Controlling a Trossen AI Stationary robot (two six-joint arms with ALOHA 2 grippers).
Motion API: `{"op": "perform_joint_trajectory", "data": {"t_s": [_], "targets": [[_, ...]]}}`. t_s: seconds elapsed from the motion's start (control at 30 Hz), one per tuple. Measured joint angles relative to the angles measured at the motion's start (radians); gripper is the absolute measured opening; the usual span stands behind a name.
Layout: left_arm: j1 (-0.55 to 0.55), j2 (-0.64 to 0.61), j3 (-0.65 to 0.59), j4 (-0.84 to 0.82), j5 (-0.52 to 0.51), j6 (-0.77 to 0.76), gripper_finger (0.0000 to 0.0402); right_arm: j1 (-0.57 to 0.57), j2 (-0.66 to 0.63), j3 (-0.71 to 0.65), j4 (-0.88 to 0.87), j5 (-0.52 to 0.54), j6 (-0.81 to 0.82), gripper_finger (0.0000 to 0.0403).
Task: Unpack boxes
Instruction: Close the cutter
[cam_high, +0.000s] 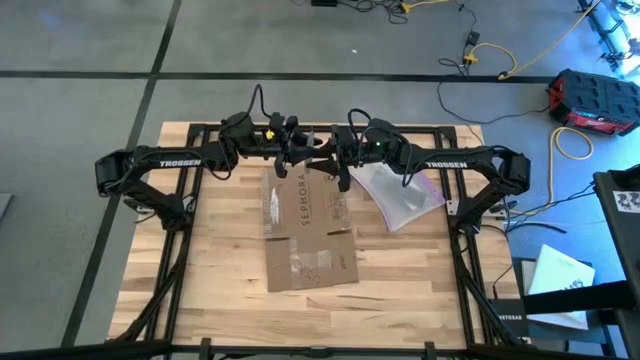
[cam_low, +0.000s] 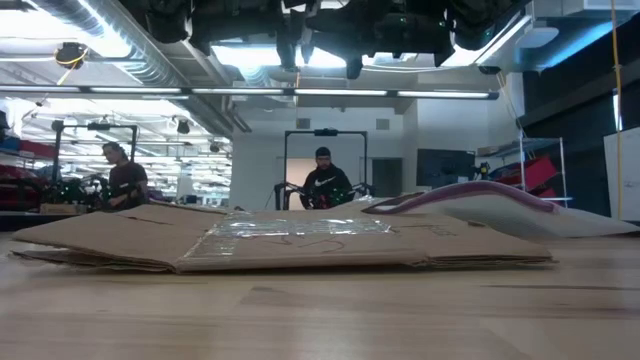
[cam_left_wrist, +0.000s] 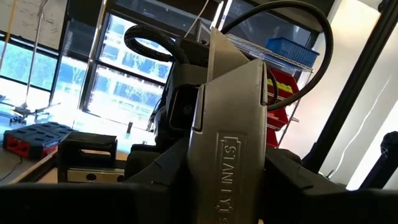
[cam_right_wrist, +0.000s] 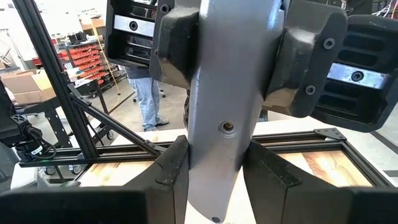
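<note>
Cardboard box (cam_high: 306, 228) is laid flat, long axis running away from both grippers (cam_high: 318, 160), the left one clamped on a grey knife (cam_right_wrist: 227, 106) above its far end.

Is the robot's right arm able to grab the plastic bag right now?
Probably not yet. The right gripper is part open around the grey Stanley knife, with the left gripper shut on it. The clear plastic bag lies uncovered below that arm.
</note>
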Motion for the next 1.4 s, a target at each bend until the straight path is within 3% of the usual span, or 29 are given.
{"op": "perform_joint_trajectory", "data": {"t_s": [1.0, 1.4], "targets": [[0.002, 0.0, -0.001, 0.0, 0.0, 0.028, 0.0125, -0.002, 0.0, 0.0, -0.001, 0.001, -0.002, 0.0103], [-0.003, 0.001, -0.011, -0.077, 0.006, 0.063, 0.0125, 0.01, -0.003, 0.002, -0.124, -0.009, -0.039, 0.0102]]}}
